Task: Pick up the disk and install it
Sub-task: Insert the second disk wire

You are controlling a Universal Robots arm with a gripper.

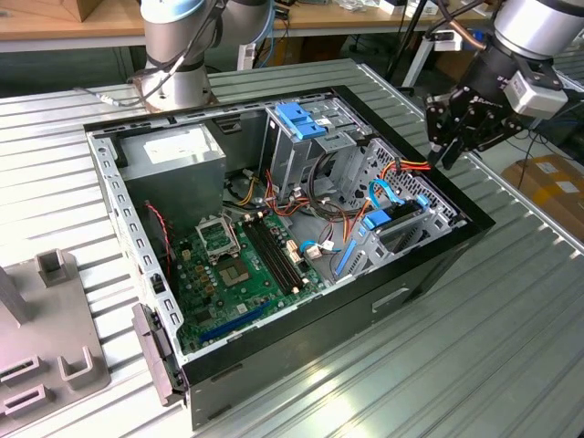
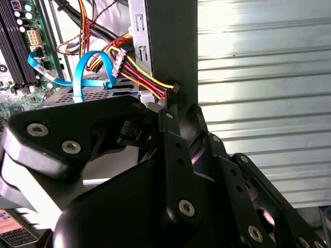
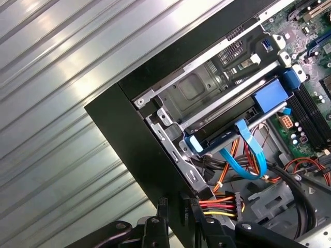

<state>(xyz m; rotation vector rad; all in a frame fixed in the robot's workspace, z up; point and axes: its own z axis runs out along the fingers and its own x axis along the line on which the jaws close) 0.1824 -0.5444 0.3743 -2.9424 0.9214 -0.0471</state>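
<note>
I see the open computer case [image 1: 274, 228] on the ribbed metal table [image 1: 511, 301], bare table beyond its black edge. The disk [image 3: 227, 132] sits in the drive bay. My gripper [image 1: 453, 137] hovers over the case's rim; jaws: part open.

arm: reaching from exterior view's right | gripper [image 1: 449, 144]: pointed down, empty

In the second wrist view, the black gripper [image 2: 170, 155] sits against the dark case wall [image 2: 170, 46], beside ribbed metal tabletop [image 2: 258, 77]. A blue ribbon cable [image 2: 90, 70] loops near red-yellow wires [image 2: 145, 75] and a green motherboard [image 2: 20, 41].
</note>
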